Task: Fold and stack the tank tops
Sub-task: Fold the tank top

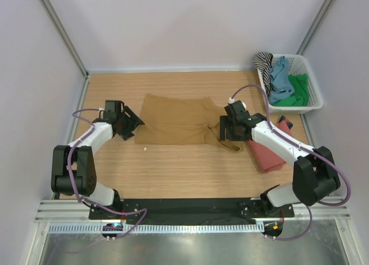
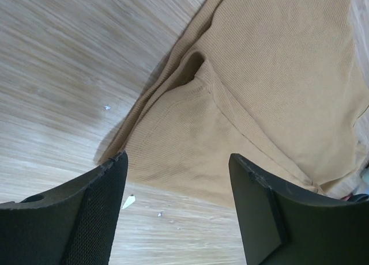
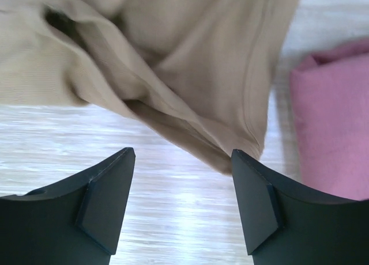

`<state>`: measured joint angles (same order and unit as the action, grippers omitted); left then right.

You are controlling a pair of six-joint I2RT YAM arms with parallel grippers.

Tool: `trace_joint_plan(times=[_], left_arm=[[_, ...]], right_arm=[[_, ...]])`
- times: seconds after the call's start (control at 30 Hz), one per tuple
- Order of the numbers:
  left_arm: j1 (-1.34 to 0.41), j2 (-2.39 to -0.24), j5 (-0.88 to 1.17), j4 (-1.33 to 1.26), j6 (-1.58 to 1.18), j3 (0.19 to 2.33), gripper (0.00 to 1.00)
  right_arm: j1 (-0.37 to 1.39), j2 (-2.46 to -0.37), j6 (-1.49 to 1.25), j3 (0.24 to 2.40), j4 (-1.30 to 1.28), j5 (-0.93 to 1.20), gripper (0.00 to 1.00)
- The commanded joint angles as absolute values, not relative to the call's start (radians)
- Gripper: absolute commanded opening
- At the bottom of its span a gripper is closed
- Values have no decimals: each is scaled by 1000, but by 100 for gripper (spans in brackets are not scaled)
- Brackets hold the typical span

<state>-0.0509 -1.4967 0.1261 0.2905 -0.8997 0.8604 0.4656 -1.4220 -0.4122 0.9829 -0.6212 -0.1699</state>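
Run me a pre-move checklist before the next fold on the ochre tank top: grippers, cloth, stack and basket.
1. Left gripper open and empty: ok.
2. Right gripper open and empty: ok.
3. Ochre tank top lying smooth: not ok; the strap end by the right gripper is bunched and trails toward the near edge.
4. Folded red top apart from the ochre cloth: ok; a gap separates them in the right wrist view.
5. Folded red top untouched by the right arm: cannot tell; the arm crosses above it.
6. Other tops inside the basket: ok.
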Motion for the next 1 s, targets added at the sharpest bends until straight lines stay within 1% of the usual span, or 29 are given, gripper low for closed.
trace_joint_plan(times=[0.0,0.07,0.13,0.17,0.2,0.23,0.27,0.33,0.37,0.43,0.57,0.6,0.63,0.67,0.7,0.73,0.77,0.8,0.83,0.97], left_arm=[[-48,-1514,155,236,-873,859,71],[-46,-1532,163,230,-870,859,69],[-48,-1545,160,230,-864,858,68],[-48,-1546,158,229,-862,857,67],[-48,-1549,158,227,-859,856,64],[-46,-1558,156,227,-859,856,63],[-48,-1563,156,224,-858,856,63],[-48,-1589,164,219,-856,862,57],[-48,-1600,166,221,-856,865,55],[-46,-1623,163,218,-854,870,51],[-48,-1647,150,215,-848,871,45],[-46,-1652,150,215,-847,871,40],[-48,-1657,149,215,-847,873,37],[-48,-1663,149,213,-845,874,28],[-46,-1664,146,213,-842,876,23],[-46,-1664,144,213,-839,879,16],[-46,-1669,129,215,-836,882,6],[-43,-1670,115,222,-827,888,2],[-41,-1672,104,245,-824,903,0],[-22,-1669,92,256,-822,911,0]], right_arm=[[451,-1388,-449,939,-598,-216,72],[449,-1391,-462,911,-588,-227,67],[448,-1393,-463,896,-577,-244,67],[448,-1391,-460,881,-565,-244,70],[448,-1394,-460,874,-558,-241,74],[448,-1396,-460,868,-552,-247,78],[448,-1399,-462,861,-540,-256,79],[439,-1416,-468,854,-534,-282,77],[436,-1422,-469,851,-526,-294,75],[422,-1442,-474,839,-517,-319,73],[403,-1482,-476,818,-480,-301,65],[405,-1485,-474,819,-477,-298,55],[402,-1488,-479,821,-476,-298,49],[399,-1486,-479,825,-474,-296,42],[399,-1486,-479,828,-474,-298,28],[396,-1486,-477,837,-480,-301,23],[385,-1485,-476,844,-483,-304,15],[380,-1483,-479,850,-489,-302,5],[374,-1480,-483,865,-501,-298,3],[319,-1473,-500,910,-525,-177,3]])
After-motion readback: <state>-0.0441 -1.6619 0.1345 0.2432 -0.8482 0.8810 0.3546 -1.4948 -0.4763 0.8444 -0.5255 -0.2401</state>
